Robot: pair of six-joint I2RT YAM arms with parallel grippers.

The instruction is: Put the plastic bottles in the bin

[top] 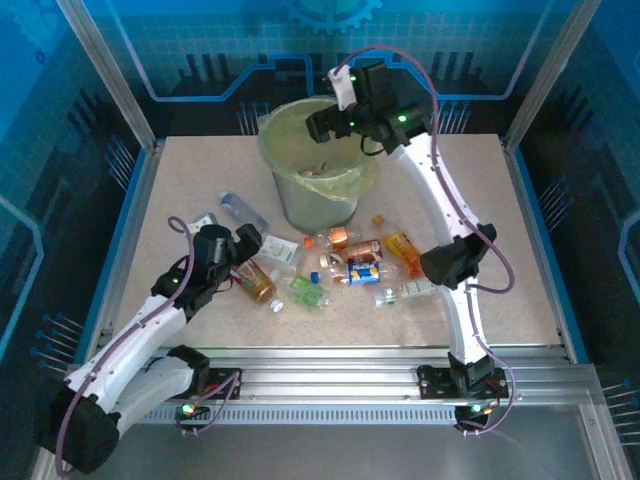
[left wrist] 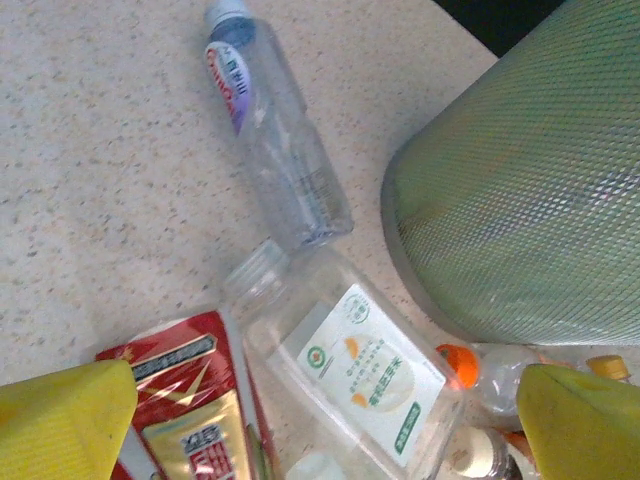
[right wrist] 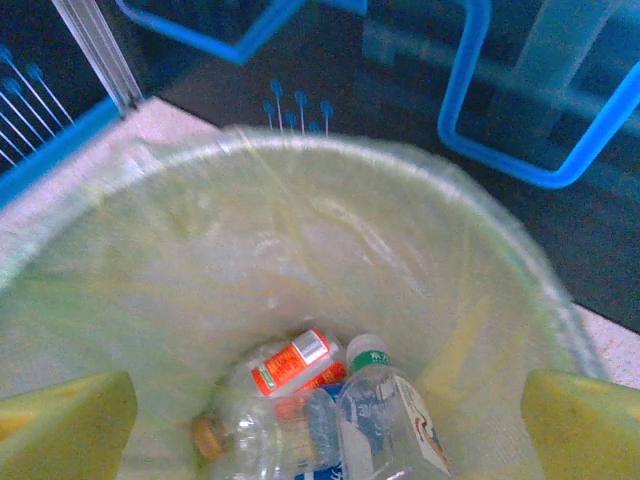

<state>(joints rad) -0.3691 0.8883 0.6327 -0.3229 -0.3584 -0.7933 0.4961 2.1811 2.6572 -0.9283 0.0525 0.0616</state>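
Our left gripper [left wrist: 320, 420] hovers with yellow fingers [left wrist: 65, 425] spread wide, holding nothing. Just below, between them, lies a clear flat plastic bottle with a white label [left wrist: 365, 375]; its long axis runs slantwise, neck ahead-left. The round grey bin with yellow-green bag [left wrist: 520, 200] stands ahead-right. Our right gripper [right wrist: 320, 420], also spread and empty, hangs over this bin, so we judge the left arm [top: 140, 330] nearer

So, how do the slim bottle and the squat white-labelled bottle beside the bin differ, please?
The slim bottle is long and round, its label blue and red; the squat bottle is broad and flat-sided, its label white and green. Both are clear and lie on the table.
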